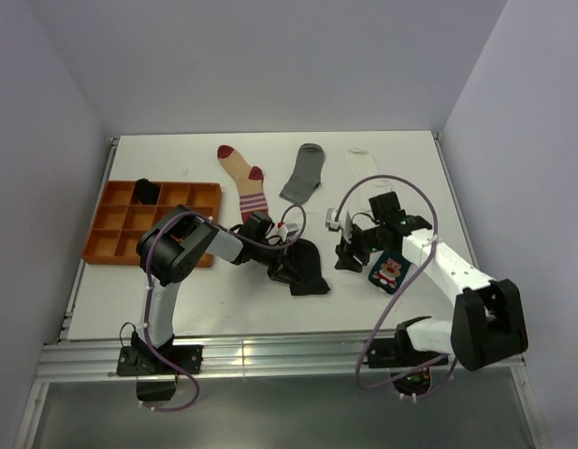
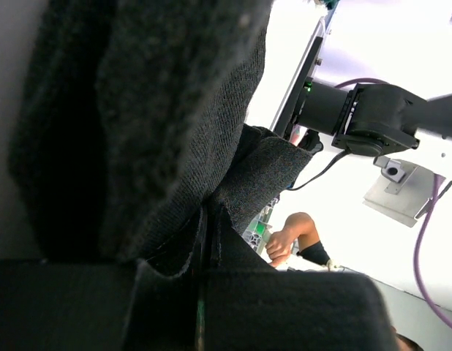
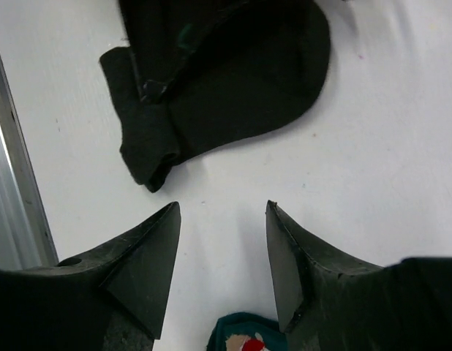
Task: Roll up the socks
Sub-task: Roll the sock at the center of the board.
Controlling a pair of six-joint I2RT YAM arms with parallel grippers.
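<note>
Starting at the left: orange compartment tray (image 1: 107,241) with one small dark bundle (image 1: 146,191) in a back cell, possibly a sock already rolled. Left gripper (image 1: 275,251) pinching the black sock (image 1: 306,269), fingers (image 2: 284,307) pressed together on a fold, likely to begin the roll. Behind, lying flat: beige red-striped sock (image 1: 244,180), grey sock (image 1: 303,173), white sock (image 1: 364,159). Further right, right gripper (image 3: 222,205) hovering spread and empty between black sock and teal Christmas sock (image 1: 388,271), seemingly ready to pin the fabric down.

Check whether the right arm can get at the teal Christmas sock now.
Probably yes: the right gripper is open close by the teal Christmas sock, nothing covers that sock, and the black sock lies apart from it.
</note>
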